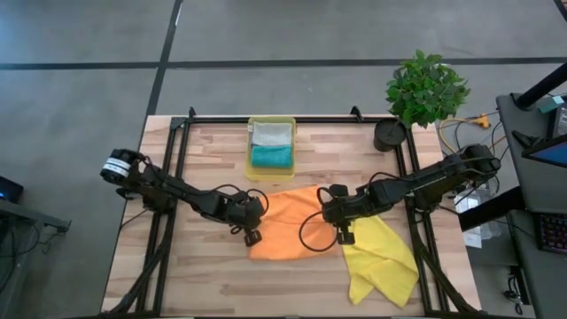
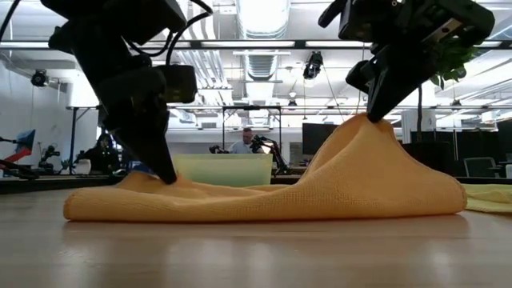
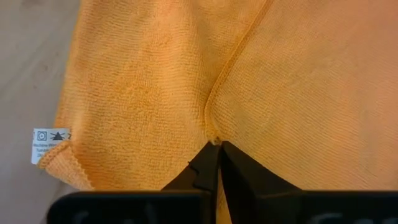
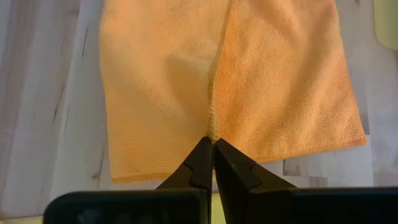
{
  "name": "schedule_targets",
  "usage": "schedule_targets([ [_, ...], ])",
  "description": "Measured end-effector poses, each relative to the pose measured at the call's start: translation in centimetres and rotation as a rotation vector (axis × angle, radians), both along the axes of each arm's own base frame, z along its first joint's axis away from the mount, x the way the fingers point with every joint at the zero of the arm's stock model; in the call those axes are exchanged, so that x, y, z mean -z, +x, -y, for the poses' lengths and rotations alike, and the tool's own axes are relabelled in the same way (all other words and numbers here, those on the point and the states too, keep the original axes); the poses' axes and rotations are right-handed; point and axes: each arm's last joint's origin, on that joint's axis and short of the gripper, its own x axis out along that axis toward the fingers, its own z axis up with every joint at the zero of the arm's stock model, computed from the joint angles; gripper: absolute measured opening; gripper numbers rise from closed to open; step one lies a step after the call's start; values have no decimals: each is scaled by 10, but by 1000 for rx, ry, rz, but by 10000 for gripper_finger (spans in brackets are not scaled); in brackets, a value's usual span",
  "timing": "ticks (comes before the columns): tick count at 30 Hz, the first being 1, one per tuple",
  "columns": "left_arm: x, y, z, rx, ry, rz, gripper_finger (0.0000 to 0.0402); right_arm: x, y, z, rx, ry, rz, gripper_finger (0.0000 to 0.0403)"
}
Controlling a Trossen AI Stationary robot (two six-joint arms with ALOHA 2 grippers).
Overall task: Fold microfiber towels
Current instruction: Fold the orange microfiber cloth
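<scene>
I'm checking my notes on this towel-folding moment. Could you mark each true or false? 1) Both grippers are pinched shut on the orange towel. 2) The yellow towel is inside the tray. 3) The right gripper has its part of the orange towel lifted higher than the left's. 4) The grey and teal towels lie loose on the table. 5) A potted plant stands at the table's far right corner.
1) True: the left gripper and the right gripper are each shut on the orange towel.
2) False: the yellow towel lies on the table, right of the orange one.
3) True: in the low view it forms a peak under the right gripper.
4) False: the grey towel and the teal towel sit in the tray.
5) True: the potted plant.
</scene>
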Motion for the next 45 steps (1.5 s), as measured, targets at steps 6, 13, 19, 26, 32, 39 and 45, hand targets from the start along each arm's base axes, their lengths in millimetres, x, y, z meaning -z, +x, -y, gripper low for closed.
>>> schedule_targets([
  [6, -1, 0, 0, -2, -1, 4, 4, 1, 0, 0, -1, -1, -2, 8],
  [13, 5, 2, -3, 24, 28, -11, 18, 1, 0, 0, -2, -1, -2, 8],
  [19, 4, 7, -8, 3, 20, 23, 65, 1, 0, 0, -2, 0, -4, 8],
  [26, 3, 9, -14, -18, 13, 33, 92, 1, 0, 0, -2, 0, -5, 8],
  [32, 4, 9, -14, -32, -16, 29, 81, 1, 0, 0, -2, 0, -5, 8],
  [39, 6, 5, -14, -16, -37, -30, 14, 1, -1, 0, -2, 0, -6, 8],
  [45, 2, 1, -17, -72, 9, -25, 1, 1, -1, 0, -3, 0, -6, 8],
])
